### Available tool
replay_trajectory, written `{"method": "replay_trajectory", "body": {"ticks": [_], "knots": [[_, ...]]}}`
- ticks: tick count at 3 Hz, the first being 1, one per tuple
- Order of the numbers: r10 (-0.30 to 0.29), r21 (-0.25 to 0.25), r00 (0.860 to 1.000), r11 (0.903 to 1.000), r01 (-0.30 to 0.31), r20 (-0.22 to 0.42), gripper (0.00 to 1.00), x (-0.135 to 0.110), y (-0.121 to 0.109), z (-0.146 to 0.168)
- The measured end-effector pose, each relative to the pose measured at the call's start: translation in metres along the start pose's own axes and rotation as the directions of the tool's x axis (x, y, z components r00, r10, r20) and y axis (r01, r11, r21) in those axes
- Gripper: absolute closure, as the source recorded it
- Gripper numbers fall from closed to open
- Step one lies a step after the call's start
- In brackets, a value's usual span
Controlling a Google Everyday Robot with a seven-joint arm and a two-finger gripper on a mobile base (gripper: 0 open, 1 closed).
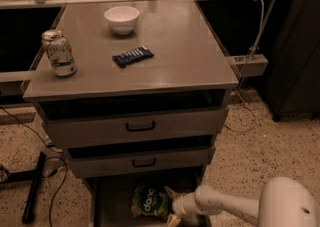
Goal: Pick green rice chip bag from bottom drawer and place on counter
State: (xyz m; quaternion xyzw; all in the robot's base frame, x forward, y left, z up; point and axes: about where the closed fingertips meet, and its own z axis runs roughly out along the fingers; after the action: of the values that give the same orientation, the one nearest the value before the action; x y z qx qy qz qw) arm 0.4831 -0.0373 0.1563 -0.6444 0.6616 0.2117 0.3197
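The green rice chip bag (150, 202) lies on the floor of the open bottom drawer (111, 207), its dark oval label facing up. The tool (170, 205) sits right at the bag's right edge as the camera sees it, with its two fingers (168, 191) spread apart, one above and one below that edge; whether they touch the foil cannot be told. The pale arm (230, 206) stretches away from the bag toward the lower right corner. Above the bag, two upper drawers (135, 127) with black handles stand slightly open. Well above the bag, the tabletop (190, 56) carries a white bowl (121, 18), a soda can (59, 53) and a small dark blue wrapper (133, 56).
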Motion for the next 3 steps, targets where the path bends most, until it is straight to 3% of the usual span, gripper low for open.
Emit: {"method": "replay_trajectory", "body": {"ticks": [1,2,3], "knots": [[-0.018,0.026,0.999,0.9995,0.017,0.033,0.00,-0.008,-0.014,0.020],[0.015,0.037,0.998,0.9992,-0.017,0.053,0.00,-0.008,-0.023,0.038],[0.016,0.040,0.998,0.9990,-0.018,0.052,0.19,-0.007,-0.024,0.038]]}}
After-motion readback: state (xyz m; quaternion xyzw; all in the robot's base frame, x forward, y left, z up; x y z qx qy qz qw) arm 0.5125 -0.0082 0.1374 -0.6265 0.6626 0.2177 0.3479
